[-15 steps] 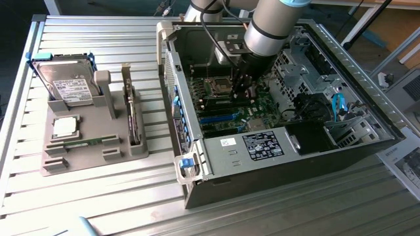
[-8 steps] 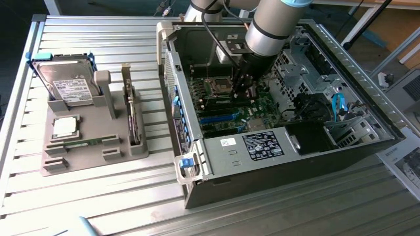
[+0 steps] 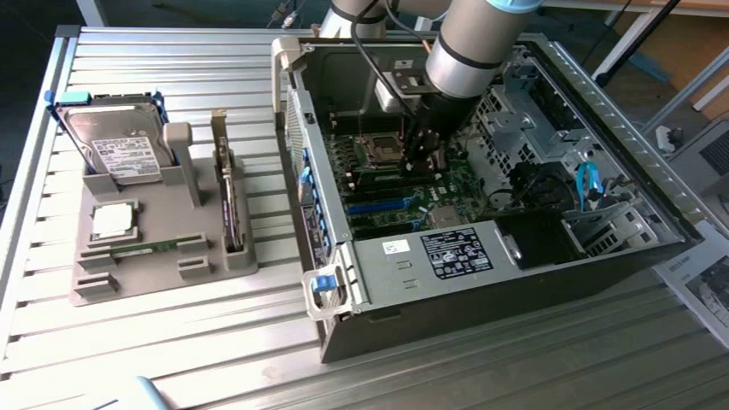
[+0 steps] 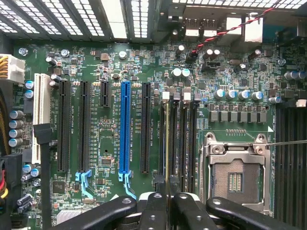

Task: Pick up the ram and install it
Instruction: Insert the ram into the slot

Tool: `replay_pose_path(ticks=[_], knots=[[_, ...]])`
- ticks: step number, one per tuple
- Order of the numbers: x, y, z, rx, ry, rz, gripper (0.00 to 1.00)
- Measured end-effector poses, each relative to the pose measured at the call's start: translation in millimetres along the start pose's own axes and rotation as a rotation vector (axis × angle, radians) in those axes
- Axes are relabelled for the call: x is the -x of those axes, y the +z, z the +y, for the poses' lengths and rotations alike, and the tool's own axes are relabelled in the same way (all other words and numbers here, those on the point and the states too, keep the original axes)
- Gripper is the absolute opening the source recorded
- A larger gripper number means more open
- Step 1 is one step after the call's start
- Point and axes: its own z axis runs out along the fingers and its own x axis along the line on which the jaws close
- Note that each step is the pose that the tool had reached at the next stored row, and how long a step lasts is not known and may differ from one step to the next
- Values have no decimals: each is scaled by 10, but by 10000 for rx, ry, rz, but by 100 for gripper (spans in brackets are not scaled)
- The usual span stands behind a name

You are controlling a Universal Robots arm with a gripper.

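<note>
The black two-fingered gripper [image 4: 167,200] hangs low inside the open black-and-silver computer case [image 3: 456,256], and its fingers [image 4: 154,211] are closed on the ram [image 4: 168,148], a long thin green circuit-board stick. In the wrist view the ram is seen edge-on, so the grip is likely but not plain. It stands upright, in line with the black memory slots [image 4: 184,139] of the green motherboard [image 4: 96,62]. These slots lie between the long blue expansion slot [image 4: 125,127] and the empty silver processor socket [image 4: 235,179].

At the exterior view's left, well apart from the case, a grey moulded tray [image 3: 137,282] lies on the slatted metal table [image 3: 171,359]. It holds:
- a silver hard drive [image 3: 114,145]
- a square silver processor chip [image 3: 112,220]
- a brownish card standing on edge [image 3: 231,205]
- a second green stick [image 3: 142,248], lying flat

The grey arm [image 3: 467,51] enters from the far side. The metal drive cage [image 3: 513,120] is just beside it on the exterior view's right, and the case wall [image 3: 306,162] is near on the left.
</note>
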Motion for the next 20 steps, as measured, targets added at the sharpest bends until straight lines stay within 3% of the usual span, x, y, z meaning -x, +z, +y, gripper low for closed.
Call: replay_pose_path(ticks=[20], knots=[[-1, 50, -2, -2, 33, -1, 12]])
